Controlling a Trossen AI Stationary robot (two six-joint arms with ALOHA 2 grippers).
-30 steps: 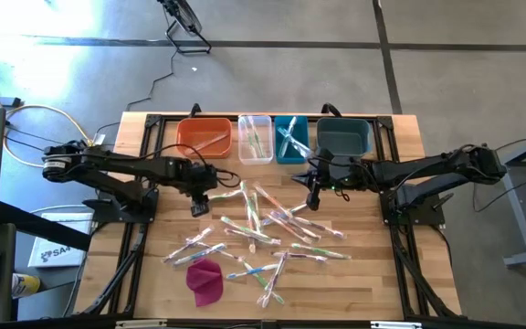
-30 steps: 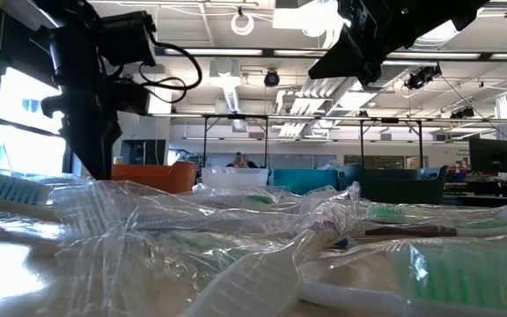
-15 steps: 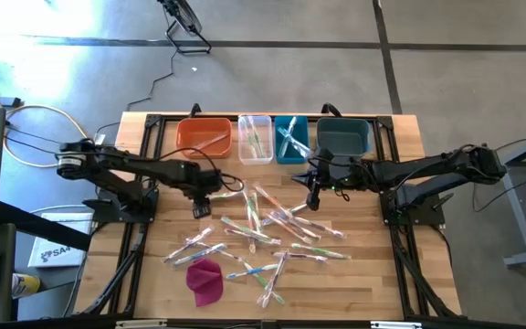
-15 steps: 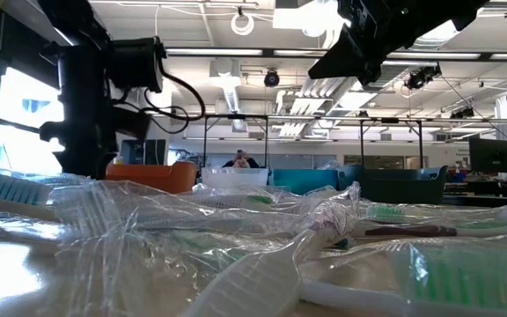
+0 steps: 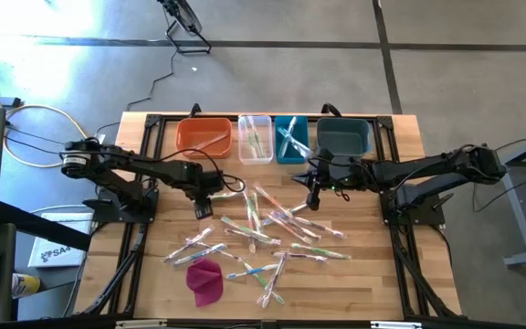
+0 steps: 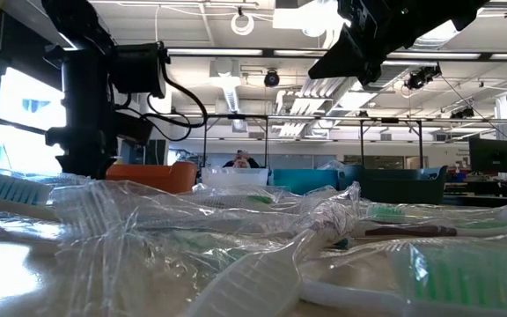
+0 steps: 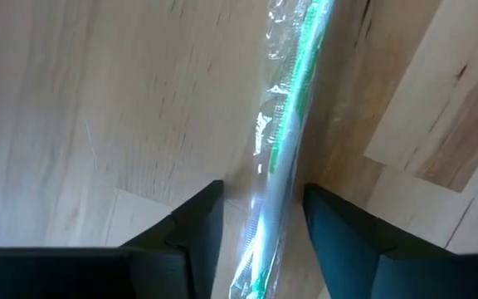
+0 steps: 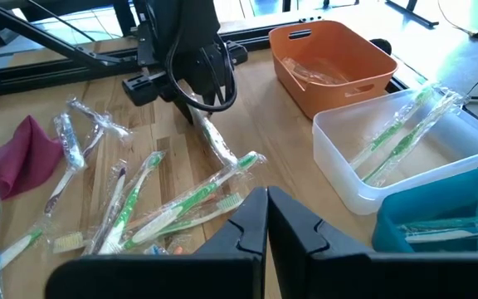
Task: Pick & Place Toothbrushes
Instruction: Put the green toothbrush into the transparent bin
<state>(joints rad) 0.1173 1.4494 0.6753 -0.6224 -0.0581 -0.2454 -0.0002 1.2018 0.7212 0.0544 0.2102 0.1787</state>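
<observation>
The left gripper (image 7: 260, 228) hangs low over the wooden table (image 5: 144, 274), fingers apart and straddling a green-handled toothbrush in a clear shiny wrapper (image 7: 285, 133). Seen from the wrist, its long axis runs between the fingers, out from six toward twelve o'clock. This arm is nearer; the right gripper (image 5: 314, 203) waits, fingers together, above the pile's one o'clock edge.
</observation>
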